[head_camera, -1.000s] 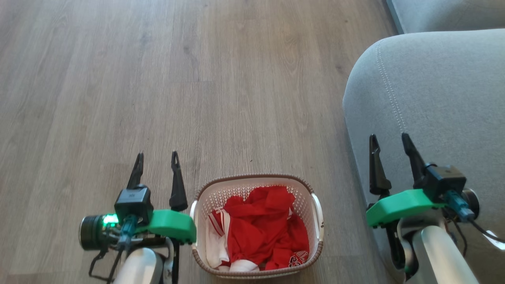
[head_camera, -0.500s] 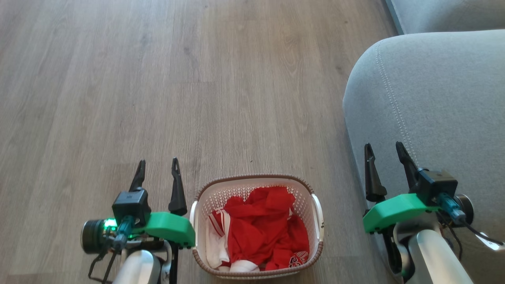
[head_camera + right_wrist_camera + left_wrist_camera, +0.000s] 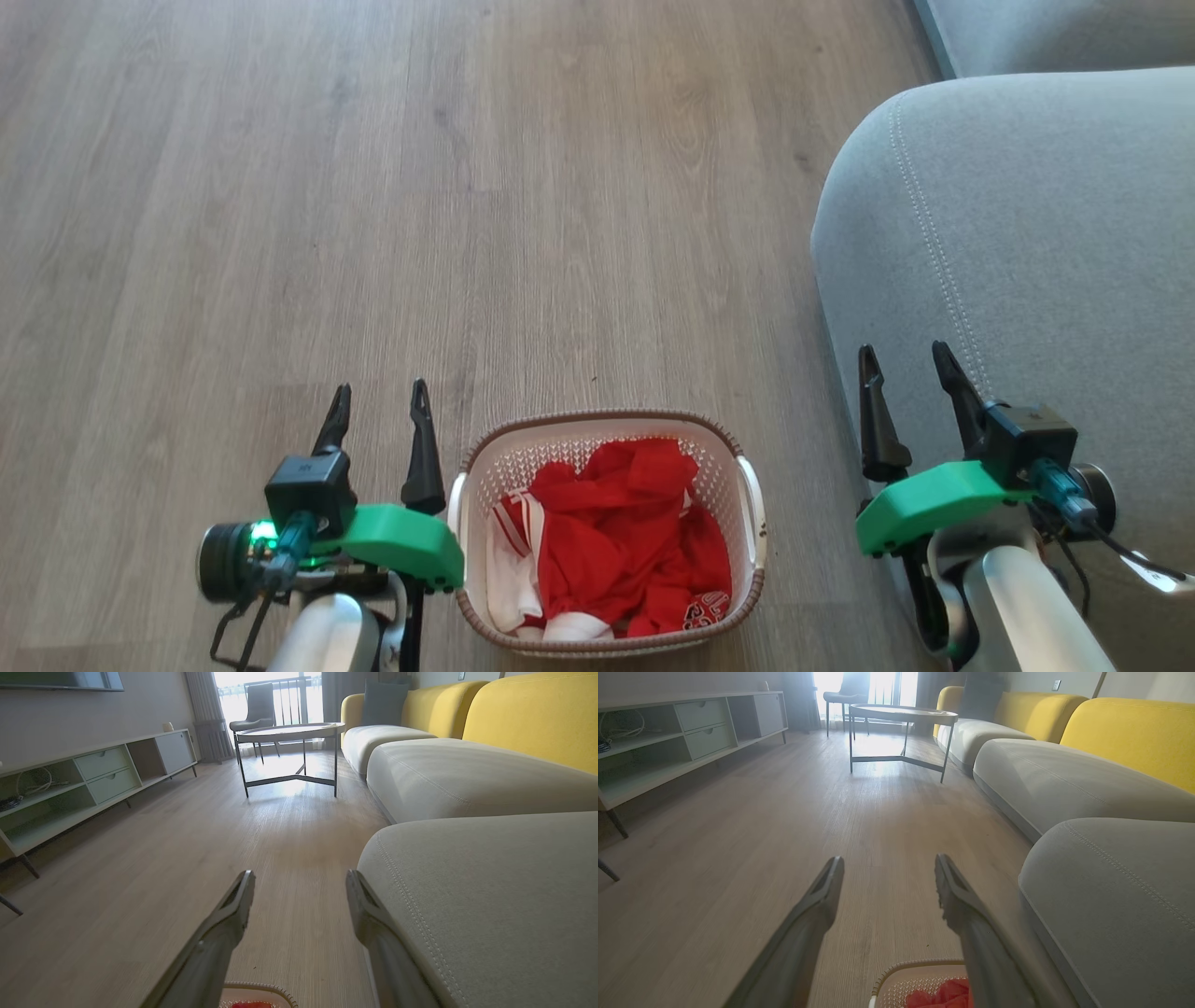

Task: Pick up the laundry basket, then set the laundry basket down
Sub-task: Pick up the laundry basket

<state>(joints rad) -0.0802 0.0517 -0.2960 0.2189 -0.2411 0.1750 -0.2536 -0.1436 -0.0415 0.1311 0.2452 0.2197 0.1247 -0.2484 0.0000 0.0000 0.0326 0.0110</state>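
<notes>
On the left, the left gripper point(image 3: 382, 387) hangs just beside the laundry basket point(image 3: 597, 416), fingers spread wide and empty. The basket sits on the wooden floor point(image 3: 467, 187) between both arms, heaped with red clothes point(image 3: 616, 551); flanked like that, I'd say, so each arm can go for a white side handle. Over on the right, the right gripper point(image 3: 904, 348) is just as wide open and holds nothing, close against the grey sofa point(image 3: 1027, 233); the basket's near rim is cut off in the wrist views, and the clothes hide its bottom.

Daylight from the far window point(image 3: 299, 690) glares on the floor point(image 3: 285, 777); wrist views bow at edges.
</notes>
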